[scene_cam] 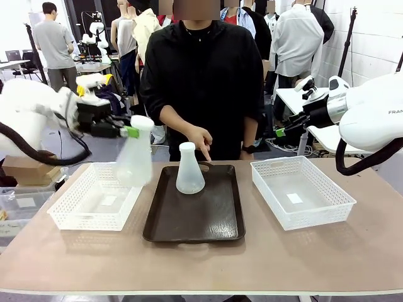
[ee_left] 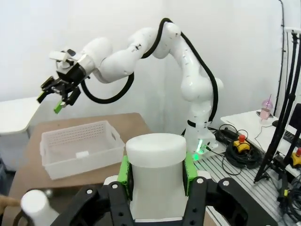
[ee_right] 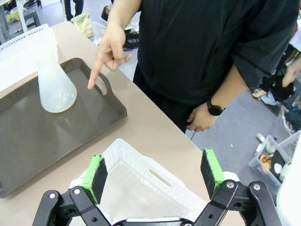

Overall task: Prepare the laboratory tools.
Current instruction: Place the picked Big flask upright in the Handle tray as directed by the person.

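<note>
Pinching the narrow neck of a translucent white plastic conical flask (scene_cam: 135,157), the left gripper (scene_cam: 130,131) holds it in the air at centre left of the front view, above the far edge of the left white lattice basket (scene_cam: 94,197). In the left wrist view the green pads (ee_left: 123,170) press on either side of the flask's cylindrical neck (its rim fills the lower middle of the frame).

A second translucent conical flask (scene_cam: 189,168) stands upright on the dark rectangular tray (scene_cam: 195,204) at the middle of the picture, toward the tray's far end. A person in black at the far side points a hand (scene_cam: 200,139) down at the tray, just beside that flask.

At upper right, the right gripper (scene_cam: 282,131) hangs above and behind the right white lattice basket (scene_cam: 300,190), well apart from both flasks; its jaws stand spread wide with nothing between them, the basket's rim below them in the right wrist view.

Both baskets and the tray rest on a light brown table (scene_cam: 252,264). Other people and equipment stand in the room behind.
</note>
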You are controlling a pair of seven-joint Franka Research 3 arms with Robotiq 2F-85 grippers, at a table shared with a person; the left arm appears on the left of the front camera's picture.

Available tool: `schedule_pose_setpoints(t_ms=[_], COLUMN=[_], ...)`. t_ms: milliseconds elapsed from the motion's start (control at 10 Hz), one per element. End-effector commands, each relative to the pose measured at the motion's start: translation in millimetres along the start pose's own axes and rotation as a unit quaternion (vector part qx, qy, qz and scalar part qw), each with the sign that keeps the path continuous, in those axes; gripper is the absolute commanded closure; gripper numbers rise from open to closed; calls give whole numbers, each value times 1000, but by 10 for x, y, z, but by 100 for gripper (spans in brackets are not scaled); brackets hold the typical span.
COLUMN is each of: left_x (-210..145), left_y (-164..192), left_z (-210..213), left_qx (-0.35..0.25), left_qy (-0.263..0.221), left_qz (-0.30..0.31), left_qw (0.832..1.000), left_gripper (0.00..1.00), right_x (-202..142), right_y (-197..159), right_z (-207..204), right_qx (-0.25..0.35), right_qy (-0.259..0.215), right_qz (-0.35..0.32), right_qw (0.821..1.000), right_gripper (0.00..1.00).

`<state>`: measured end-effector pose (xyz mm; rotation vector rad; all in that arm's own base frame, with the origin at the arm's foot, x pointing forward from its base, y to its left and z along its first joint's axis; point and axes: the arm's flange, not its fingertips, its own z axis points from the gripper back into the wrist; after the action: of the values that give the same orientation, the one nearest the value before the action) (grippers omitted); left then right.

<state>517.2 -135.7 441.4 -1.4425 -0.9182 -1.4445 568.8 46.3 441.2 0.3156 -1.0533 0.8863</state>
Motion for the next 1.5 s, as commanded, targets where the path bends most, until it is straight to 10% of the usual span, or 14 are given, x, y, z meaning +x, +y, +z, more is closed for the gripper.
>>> schedule_pose_setpoints(t_ms=[0, 1400], left_x=[-366, -1176], left_y=[28, 285], left_z=[-350, -1011], left_qx=[2, -50], left_qy=[-42, -97], left_qz=[-71, -158], left_qw=[997, 981], left_gripper=[100, 100], right_x=[7, 7], right_y=[-24, -24], right_z=[7, 7], right_qx=[2, 2], right_qy=[6, 6], right_qz=[6, 6], right_qw=[1000, 1000], right_gripper=[0, 0])
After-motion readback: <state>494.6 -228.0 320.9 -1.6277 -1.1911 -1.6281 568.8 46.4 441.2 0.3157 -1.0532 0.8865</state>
